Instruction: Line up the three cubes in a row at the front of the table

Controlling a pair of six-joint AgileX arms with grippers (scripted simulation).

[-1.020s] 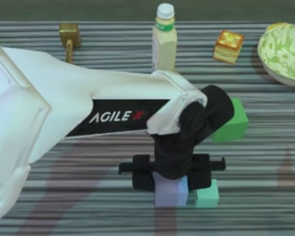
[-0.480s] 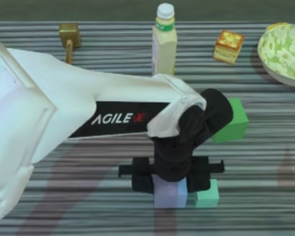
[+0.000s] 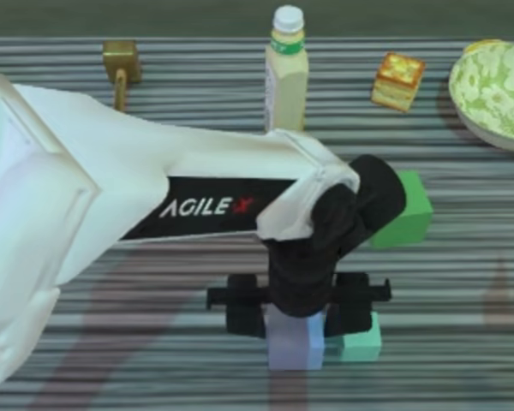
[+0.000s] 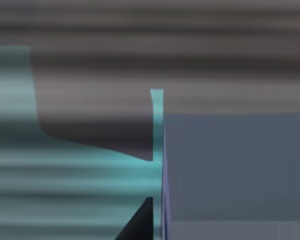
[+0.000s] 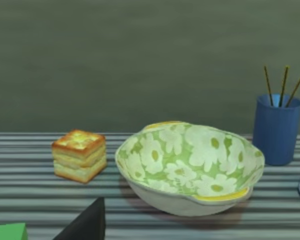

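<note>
Left gripper (image 3: 295,310) is down at the front of the table (image 3: 154,360), near the middle, fingers either side of the lavender cube (image 3: 295,342). Looks clamped on it, but the wrist housing covers the contact from above, so grip vs. just released: cannot tell. The left wrist view is too close to help, showing only the lavender face, a broad patch of mint beside it, some table and a black fingertip.

Cube positions:
- Lavender: front, centre, under the gripper, apparently resting on or just off the table.
- Mint cube (image 3: 360,341): just right of the lavender, touching or nearly so, same front line.
- Big green cube (image 3: 404,210): farther back and to the right, partly behind the arm, well apart from the other two.

My read: step in hand is placing the lavender next to the mint. Two of three are effectively in the row; the big green one is left.

Next move calls for: let go, lift straight up without nudging either cube (they sit tight together), then go for the big green one. It's wide, so a full finger spread will be needed. It could sit to the right of the mint or the left of the lavender.

Right arm is parked out of the top view; its wrist camera looks at the bowl (image 5: 190,167) and block of bread.

Risk: dragging the mint on retreat.
</note>
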